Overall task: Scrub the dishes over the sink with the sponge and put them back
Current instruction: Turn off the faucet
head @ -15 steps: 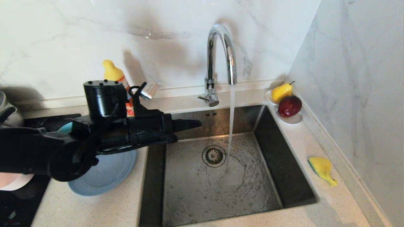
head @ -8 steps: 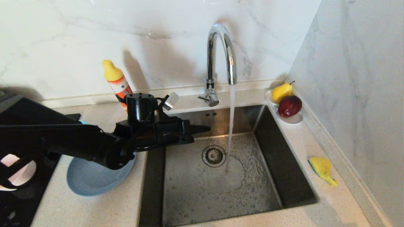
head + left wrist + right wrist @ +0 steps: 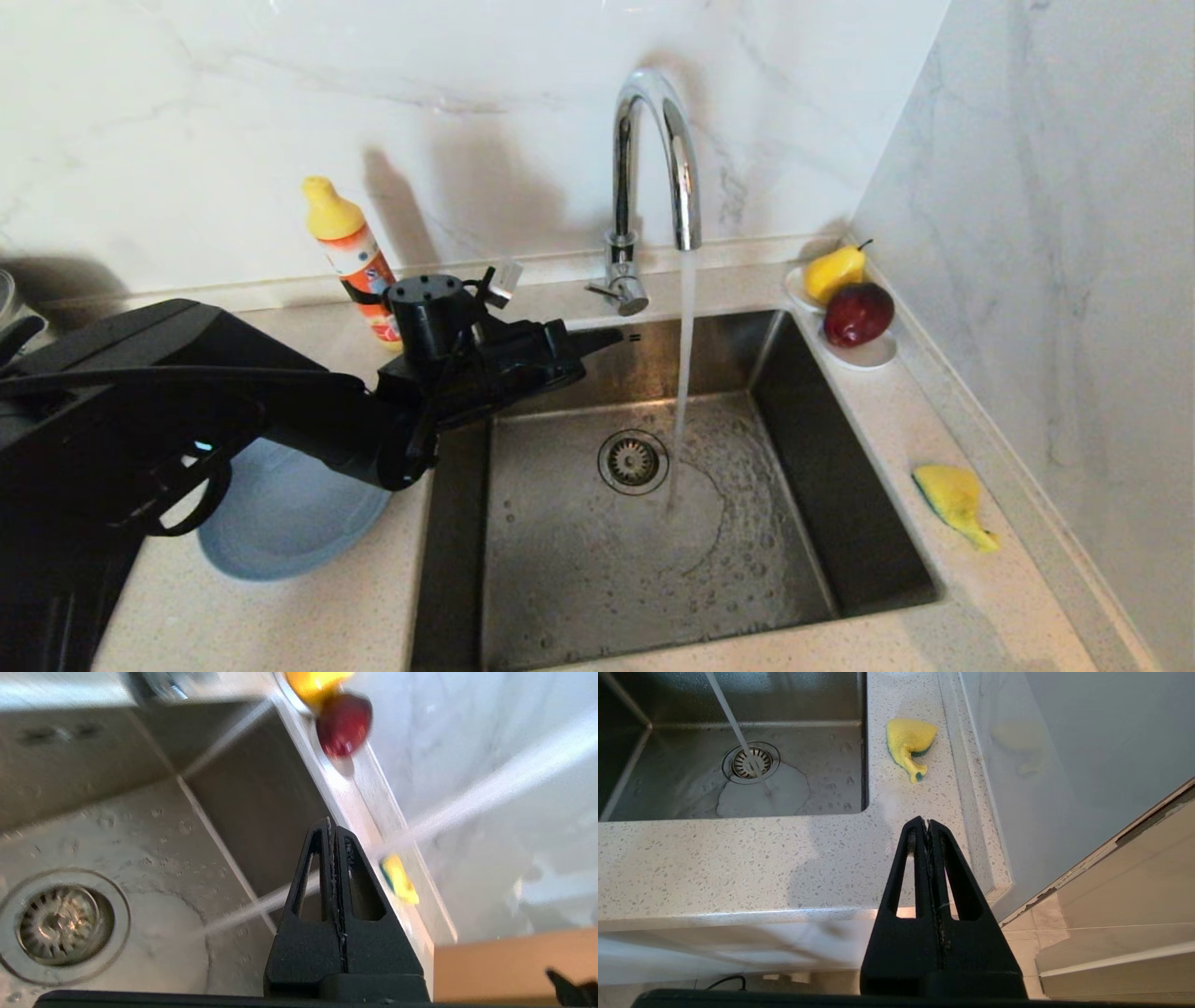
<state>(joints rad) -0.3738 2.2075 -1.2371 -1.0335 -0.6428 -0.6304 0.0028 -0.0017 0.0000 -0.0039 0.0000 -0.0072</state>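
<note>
Left tool [image 3: 611,339] clamped tight and empty, out over the sink's [image 3: 868,523] far left corner; right tool [image 3: 928,826] empty too. Sponge [image 3: 952,499] on the table, right; plate [image 3: 280,523] left.

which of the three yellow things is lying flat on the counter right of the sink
The sponge, flat on the counter; the pear sits on a saucer and the yellow-capped bottle stands left.
</note>
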